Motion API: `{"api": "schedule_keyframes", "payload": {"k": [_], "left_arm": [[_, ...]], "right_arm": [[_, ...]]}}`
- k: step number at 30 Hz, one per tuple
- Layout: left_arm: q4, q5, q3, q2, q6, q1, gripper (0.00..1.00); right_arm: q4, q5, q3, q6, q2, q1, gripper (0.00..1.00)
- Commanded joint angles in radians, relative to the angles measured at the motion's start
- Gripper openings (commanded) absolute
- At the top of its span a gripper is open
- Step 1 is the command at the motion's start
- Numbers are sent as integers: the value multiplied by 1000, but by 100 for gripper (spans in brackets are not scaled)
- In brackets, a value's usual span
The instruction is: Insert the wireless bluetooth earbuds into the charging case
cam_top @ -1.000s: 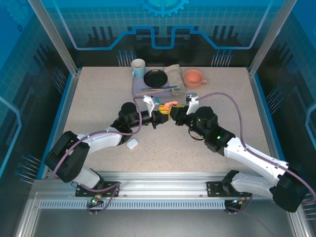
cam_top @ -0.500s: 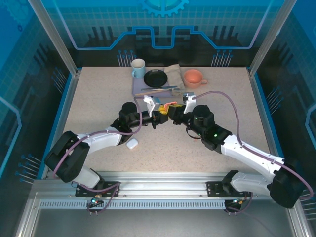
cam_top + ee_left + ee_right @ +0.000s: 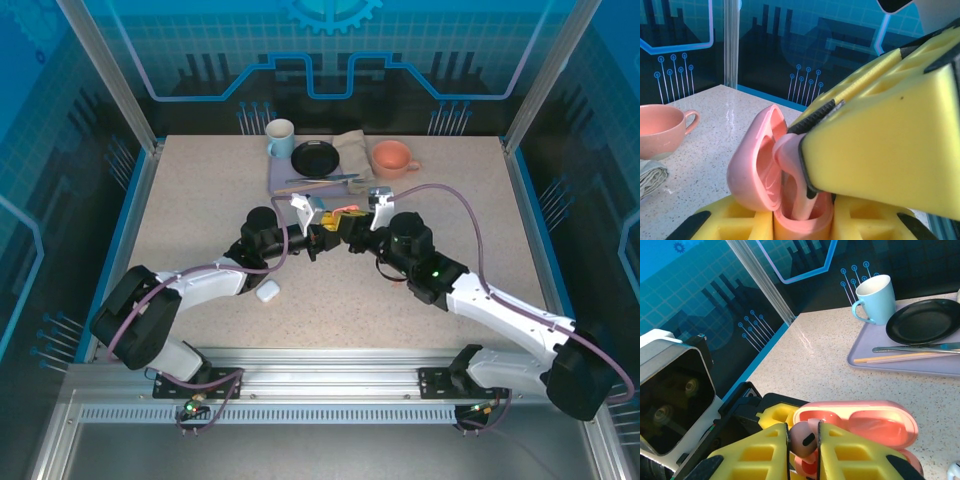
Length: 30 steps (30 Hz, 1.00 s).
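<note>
A speckled beige desk (image 3: 200, 220) lies inside a blue-panelled enclosure. The reference object is the salmon-pink pebble-shaped plastic charging case (image 3: 752, 172), lid open, at mid-desk.

Nearer than the charging case and to its left, well apart from it, a white pebble-shaped plastic case (image 3: 267, 291) rests on the desk.

The left fingers (image 3: 730, 222), with yellow pads, are clenched on the base of the charging case from both sides. The right fingers (image 3: 752, 457), meeting the charging case from its right, are clamped on a salmon-pink plastic earbud (image 3: 802, 439). The earbud's lower end sits inside the base, just in front of the raised lid.

Beyond the charging case stands a lavender rectangular tray (image 3: 875, 342) carrying a light-blue ceramic mug (image 3: 875, 299), a black round plate (image 3: 925, 320) and metal cutlery (image 3: 920, 347). Beyond and to the right, a salmon ceramic cup (image 3: 392, 158) stands beside a folded beige cloth (image 3: 352, 148).
</note>
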Motion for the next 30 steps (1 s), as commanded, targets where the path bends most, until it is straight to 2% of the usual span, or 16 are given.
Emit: {"api": "schedule_keyframes", "payload": {"k": [1,12,16,20,30], "left_arm": [[70,20,24,-45,35,-8,0],[57,22,35,-50,37,-8,0],[53,24,39,-45,38,-8,0],[55,24,41,-44,36,-8,0],[68,23,22,-50,27,-8,0]], "right_arm": [[-48,17,-16,-13,-29,20,18],[-55,-4,-23,-21,-27,16,18],[-68,-47,-9,-33,-22,16,22],[-105,-63,18,-30,-20,12,38],[-218,-119,156,71,26,-40,58]]}}
